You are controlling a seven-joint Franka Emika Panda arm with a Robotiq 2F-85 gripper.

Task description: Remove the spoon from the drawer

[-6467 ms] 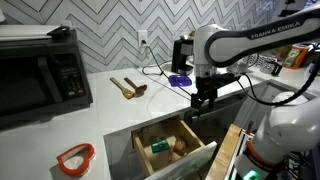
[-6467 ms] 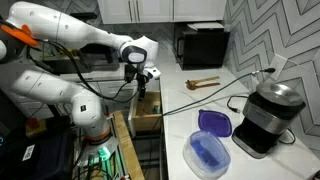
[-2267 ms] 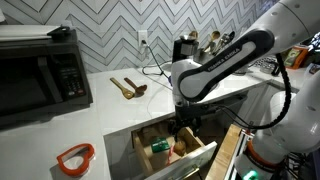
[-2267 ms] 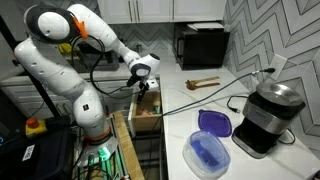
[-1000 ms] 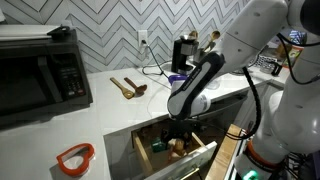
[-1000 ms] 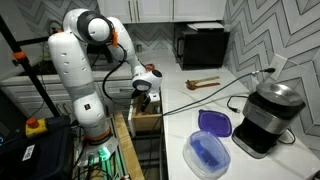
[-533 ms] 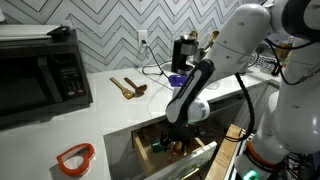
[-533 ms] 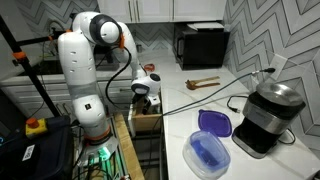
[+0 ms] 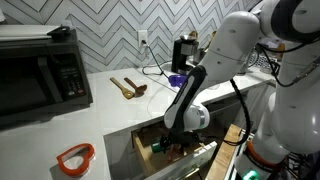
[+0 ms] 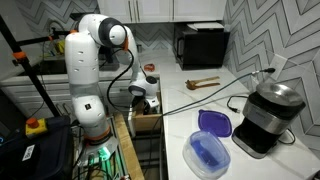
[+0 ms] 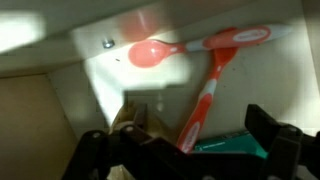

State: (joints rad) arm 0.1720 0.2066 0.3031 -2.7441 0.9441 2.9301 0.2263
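In an exterior view, far left on the worktop (image 9: 105,118): a black microwave (image 9: 40,70), with an orange-rimmed ring (image 9: 75,157) near the front edge. Further right, two wooden utensils (image 9: 128,87) close to the wall. Right of those, the open drawer (image 9: 142,153) below the worktop edge, with the claw (image 9: 179,144) down inside it. Spoon not made out from here.

In the wrist view, pale wood drawer floor at left, then the spoon (image 11: 195,45) lying flat on it, bowl to the left, handle running right. Met near the handle end by a second orange-and-white handle (image 11: 205,95) slanting downward. Claw fingers (image 11: 268,135) spread apart at the lower corners, gripping nothing, clear of the spoon.
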